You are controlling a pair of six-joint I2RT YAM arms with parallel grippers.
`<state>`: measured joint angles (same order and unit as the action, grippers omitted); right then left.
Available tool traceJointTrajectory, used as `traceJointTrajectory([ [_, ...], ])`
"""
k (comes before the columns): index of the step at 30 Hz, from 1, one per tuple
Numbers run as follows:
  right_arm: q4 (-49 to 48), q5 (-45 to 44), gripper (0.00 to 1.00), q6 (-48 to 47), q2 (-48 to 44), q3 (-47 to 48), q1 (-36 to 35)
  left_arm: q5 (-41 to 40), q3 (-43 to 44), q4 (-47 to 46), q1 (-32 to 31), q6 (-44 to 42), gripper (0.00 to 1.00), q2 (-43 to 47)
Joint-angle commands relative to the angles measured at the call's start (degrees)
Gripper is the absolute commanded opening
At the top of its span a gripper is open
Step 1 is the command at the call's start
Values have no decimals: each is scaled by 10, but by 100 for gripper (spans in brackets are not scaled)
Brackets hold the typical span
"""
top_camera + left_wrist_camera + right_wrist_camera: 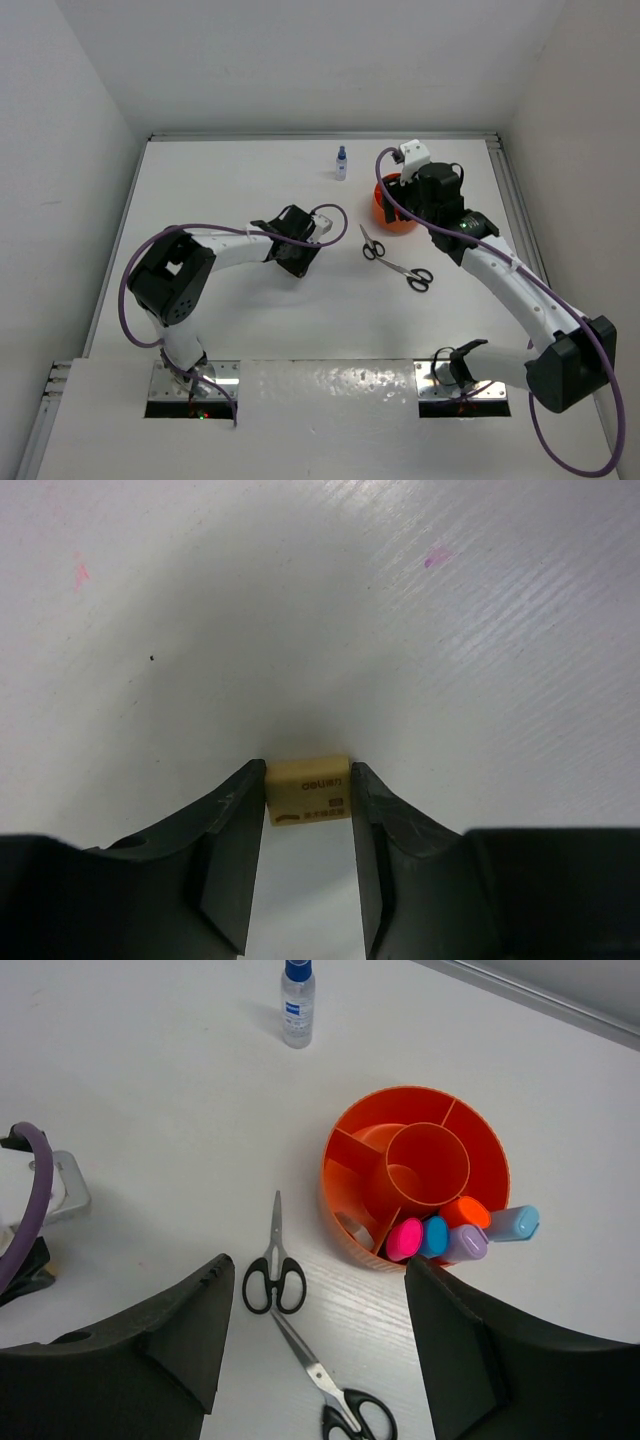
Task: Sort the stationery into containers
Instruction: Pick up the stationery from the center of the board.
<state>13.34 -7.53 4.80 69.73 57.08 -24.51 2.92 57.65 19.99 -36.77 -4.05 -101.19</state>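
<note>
Black fingers of the left gripper (307, 780) pinch a small beige eraser (308, 798) with dark print, lying on the white table (300, 600). The right gripper (318, 1263) hangs wide open, holding nothing, above the orange tub (335, 1195) of bright-capped markers (436, 1237).

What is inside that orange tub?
The orange tub holds several markers in one outer compartment, only their capped ends showing. The central cup looks empty. A small pale thing sits in the next compartment, too hidden to name.
</note>
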Motion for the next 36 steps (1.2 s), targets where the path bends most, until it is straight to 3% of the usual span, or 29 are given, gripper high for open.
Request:
traceJointTrajectory([
  [1,-17,-7,68,8,-10,13,-1,10,6,23,-6,8,34,3],
  [4,-11,-3,68,10,-11,15,0,13,11,32,-6,10,39,4],
  [6,-8,-2,68,9,-13,18,-1,11,14,44,-6,12,54,5],
  [8,-8,-2,68,8,-16,17,0,8,14,49,-6,13,55,6],
  [11,-9,-3,68,9,-24,15,-1,2,8,45,-6,20,43,6],
  [13,-10,-6,68,8,-29,13,-1,2,10,43,-6,22,41,4],
  [16,-10,-13,68,7,-34,9,0,6,12,42,-6,20,31,5],
  [19,-10,-12,68,7,-36,12,0,10,13,44,-6,17,3,5],
  [25,64,37,68,35,-8,94,3,71,84,51,-6,-59,0,40],
  [28,100,70,68,58,-7,125,3,115,73,-26,-6,-132,0,111],
  [31,85,107,65,100,-29,116,2,178,13,-164,-6,-181,0,189],
  [32,75,118,64,125,-33,110,2,212,-5,-253,-6,-184,0,206],
  [36,56,154,55,150,-38,86,-22,271,-65,-392,-9,-163,0,259],
])
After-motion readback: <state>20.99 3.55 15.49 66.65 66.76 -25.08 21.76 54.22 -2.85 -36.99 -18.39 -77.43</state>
